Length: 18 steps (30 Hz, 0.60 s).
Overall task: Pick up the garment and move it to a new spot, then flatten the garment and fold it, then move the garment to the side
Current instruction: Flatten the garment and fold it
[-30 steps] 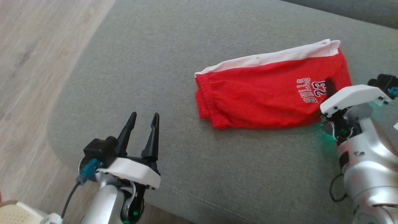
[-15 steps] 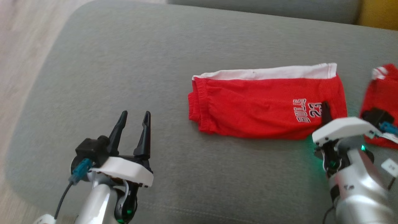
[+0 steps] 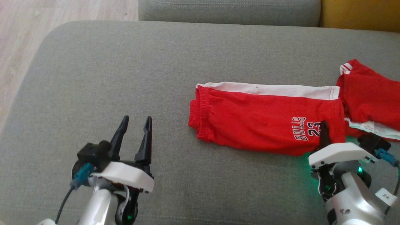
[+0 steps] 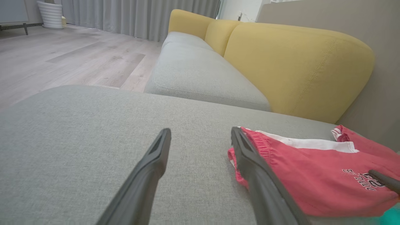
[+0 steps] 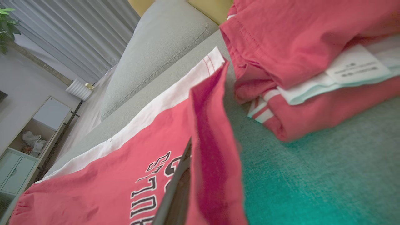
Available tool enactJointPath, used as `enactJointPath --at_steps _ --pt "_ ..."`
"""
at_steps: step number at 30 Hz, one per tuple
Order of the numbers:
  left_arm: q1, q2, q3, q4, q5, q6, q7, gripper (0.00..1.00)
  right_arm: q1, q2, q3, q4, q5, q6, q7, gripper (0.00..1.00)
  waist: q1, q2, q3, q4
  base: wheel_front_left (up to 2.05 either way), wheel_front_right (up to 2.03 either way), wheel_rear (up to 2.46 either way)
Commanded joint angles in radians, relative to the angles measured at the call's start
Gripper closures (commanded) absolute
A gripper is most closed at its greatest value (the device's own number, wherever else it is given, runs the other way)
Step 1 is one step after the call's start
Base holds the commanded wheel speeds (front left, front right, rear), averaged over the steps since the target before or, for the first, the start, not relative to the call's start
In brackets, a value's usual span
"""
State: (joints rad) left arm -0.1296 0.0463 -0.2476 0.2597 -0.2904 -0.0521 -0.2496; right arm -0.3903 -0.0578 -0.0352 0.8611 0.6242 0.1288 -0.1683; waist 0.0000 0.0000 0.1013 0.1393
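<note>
The right hand [image 3: 323,129] is pinching the printed hem of the folded shorts [image 3: 256,125], which are lying just beside the red clothes pile [image 3: 372,93]; the left hand [image 3: 136,120] is hovering spread, well apart from that pile. Dragging low and slowly is looking safest for the fold
</note>
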Motion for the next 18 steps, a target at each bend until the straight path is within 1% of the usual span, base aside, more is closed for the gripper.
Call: enactJointPath --at_steps 1,7,10,14,18 --pt "-0.018 0.004 0.029 -0.029 0.011 -0.003 -0.012 0.0 -0.035 0.007 0.023 -0.018 -0.006 0.002 -0.018 1.0 0.0 0.0 -0.005 0.006 0.0 0.0 0.0" --pt "-0.013 0.004 0.025 -0.026 0.01 0.0 -0.012 0.0 -0.082 0.007 0.037 0.001 -0.022 0.002 -0.044 1.0 0.0 0.0 -0.015 0.035 0.0 0.0 0.0" --pt "-0.01 0.004 0.026 -0.025 0.008 0.002 -0.012 0.0 -0.103 0.007 0.065 -0.005 -0.026 0.002 -0.053 1.0 0.0 0.0 -0.019 0.054 0.0 0.0 0.0" --pt "-0.003 0.004 0.031 -0.022 0.006 0.004 -0.012 0.0 -0.117 0.008 0.132 -0.037 -0.011 0.002 -0.066 1.0 0.0 0.0 -0.028 0.078 0.0 0.0 0.0" --pt "0.004 0.004 0.032 -0.018 0.001 0.004 -0.012 0.0 -0.119 0.008 0.234 -0.085 0.026 0.002 -0.069 1.0 0.0 0.0 -0.039 0.1 0.0 0.0 0.0"
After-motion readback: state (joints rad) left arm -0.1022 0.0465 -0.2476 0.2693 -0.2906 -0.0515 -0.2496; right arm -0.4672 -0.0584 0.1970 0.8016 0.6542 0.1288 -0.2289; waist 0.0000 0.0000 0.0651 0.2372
